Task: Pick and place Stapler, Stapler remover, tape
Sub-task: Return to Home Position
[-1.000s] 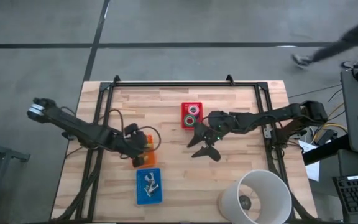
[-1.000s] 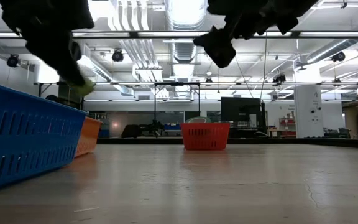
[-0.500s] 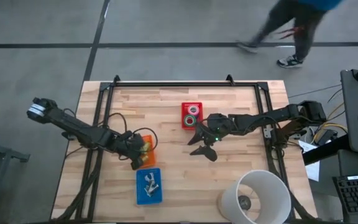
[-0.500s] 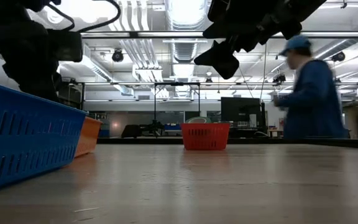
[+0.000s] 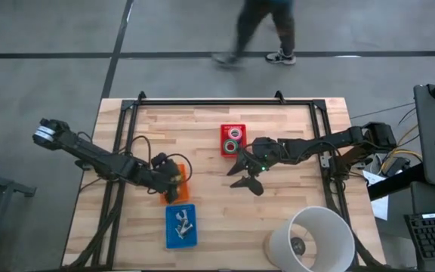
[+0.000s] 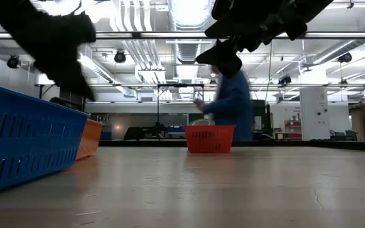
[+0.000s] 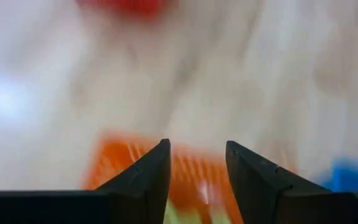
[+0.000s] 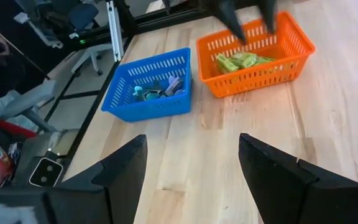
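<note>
Left gripper (image 7: 196,146) seen over orange bin (image 8: 260,78), fingers apart, nothing held; right gripper (image 8: 191,140) open above mid-table; tape (image 5: 233,134) lies in red bin (image 5: 223,142); homing judged in hand; arms to be raised clear, then retracted.

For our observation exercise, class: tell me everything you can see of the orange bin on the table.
The orange bin is a rectangular basket, plastic by its look, with slotted walls and an open top. It stands upright on the wooden table, near the blue bin but apart from it. Green boxes lie inside. The left gripper hangs open over it; whether it touches cannot be told.
</note>
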`<state>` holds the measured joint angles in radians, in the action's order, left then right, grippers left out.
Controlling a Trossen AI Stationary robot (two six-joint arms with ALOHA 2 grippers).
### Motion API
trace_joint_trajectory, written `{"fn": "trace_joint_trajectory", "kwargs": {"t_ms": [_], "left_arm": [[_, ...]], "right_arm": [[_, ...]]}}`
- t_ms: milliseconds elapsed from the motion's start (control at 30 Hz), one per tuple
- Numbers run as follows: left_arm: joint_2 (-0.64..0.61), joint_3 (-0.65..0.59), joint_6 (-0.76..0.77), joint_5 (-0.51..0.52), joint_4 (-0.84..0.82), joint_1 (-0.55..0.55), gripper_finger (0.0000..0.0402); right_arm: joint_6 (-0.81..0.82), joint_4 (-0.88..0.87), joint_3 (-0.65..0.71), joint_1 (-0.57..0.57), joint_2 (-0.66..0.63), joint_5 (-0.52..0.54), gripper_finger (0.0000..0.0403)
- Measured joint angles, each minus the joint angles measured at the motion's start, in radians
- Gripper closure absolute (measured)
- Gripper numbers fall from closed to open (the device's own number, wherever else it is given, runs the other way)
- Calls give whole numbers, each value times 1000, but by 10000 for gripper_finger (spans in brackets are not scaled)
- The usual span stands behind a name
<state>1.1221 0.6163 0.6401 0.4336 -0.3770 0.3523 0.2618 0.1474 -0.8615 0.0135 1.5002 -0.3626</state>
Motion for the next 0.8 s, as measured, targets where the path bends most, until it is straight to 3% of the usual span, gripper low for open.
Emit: {"fn": "trace_joint_trajectory", "kwargs": {"t_ms": [100,167,300,433,567,633,800], "left_arm": [[1,-1,-68,152,145,-1,246],[13,-8,-140,195,306,-8,250],[57,-48,-345,53,641,-47,269],[123,-78,-457,-47,900,-90,303],[180,-83,-539,-77,992,-127,363],[194,-82,-549,-80,1025,-143,391],[169,-83,-613,-84,1017,-166,391]], "right_arm": [[-1,7,1,1,5,23,157],[-18,9,3,2,7,72,163],[-87,54,21,6,7,156,203],[-142,111,33,6,5,160,281],[-204,114,40,-3,7,182,376],[-219,139,49,-10,7,183,386],[-250,168,71,-31,2,183,394]]}}
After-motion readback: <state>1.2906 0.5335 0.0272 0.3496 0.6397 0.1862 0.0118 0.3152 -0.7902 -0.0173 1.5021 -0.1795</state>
